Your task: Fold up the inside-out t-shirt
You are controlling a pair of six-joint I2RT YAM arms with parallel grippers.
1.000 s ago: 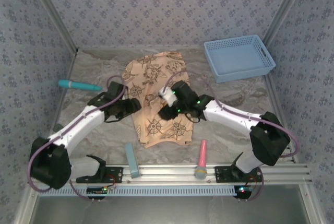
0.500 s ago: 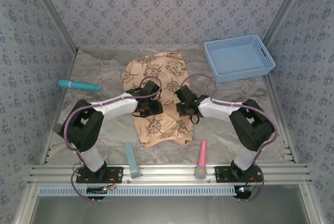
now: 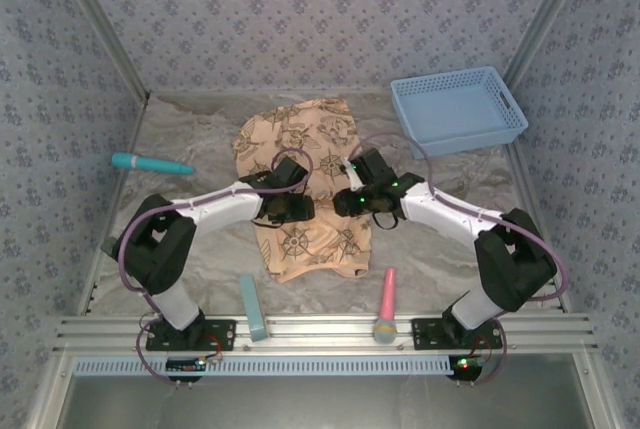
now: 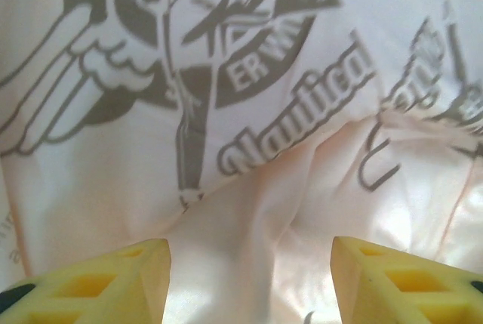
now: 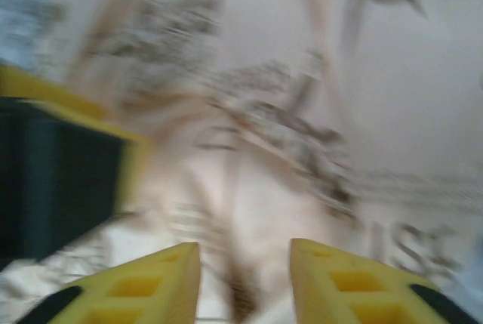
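The left hand (image 3: 288,207) hangs loose and wide over the inside-out t-shirt (image 3: 300,134), with a soft fold between its fingers (image 4: 90,286). It has swung in from the 9 o'clock side. The right hand (image 3: 362,196) sits at the 3 o'clock edge. Its picture is blurry, so I cannot tell if it pinches. The t-shirt lies mid-surface (image 3: 190,129), still a long strip. I think both hands are getting ready for a new fold.

inside-out t-shirt (image 3: 300,134) | peach-tan, faded brown nautical print | lies as a long panel, near-to-far | mostly flat, creased and bunched at mid-length
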